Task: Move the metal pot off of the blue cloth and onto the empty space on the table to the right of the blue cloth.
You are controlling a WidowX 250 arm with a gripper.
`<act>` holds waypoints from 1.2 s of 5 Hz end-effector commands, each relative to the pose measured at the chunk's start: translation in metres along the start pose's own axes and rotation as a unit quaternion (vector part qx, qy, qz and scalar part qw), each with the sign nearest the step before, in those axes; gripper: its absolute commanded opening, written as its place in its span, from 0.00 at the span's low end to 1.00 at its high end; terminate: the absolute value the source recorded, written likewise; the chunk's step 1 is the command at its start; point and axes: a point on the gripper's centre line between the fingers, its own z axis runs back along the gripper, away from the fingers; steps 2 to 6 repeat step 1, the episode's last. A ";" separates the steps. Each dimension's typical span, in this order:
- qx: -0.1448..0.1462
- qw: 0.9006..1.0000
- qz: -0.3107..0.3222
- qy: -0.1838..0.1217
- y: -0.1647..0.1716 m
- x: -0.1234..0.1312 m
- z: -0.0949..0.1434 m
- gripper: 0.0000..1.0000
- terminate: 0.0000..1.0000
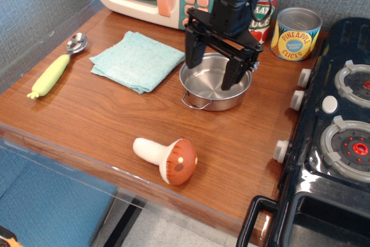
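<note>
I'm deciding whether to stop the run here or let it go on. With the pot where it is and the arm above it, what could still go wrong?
The metal pot sits on the table, just right of the blue cloth. The open end effector hangs over its bowl with fingers spread nearly to the rim.
1. A sideways retreat could catch the rim and drag the pot onto the cloth.
2. The arm is near the tomato can; a swing could topple it.

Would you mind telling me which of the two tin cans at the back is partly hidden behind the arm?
The red-labelled tomato can, left of the yellow pineapple can; the pineapple one stands fully in view beside the stove.
</note>
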 end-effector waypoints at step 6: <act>0.004 1.000 0.007 -0.025 0.004 -0.002 0.017 1.00 1.00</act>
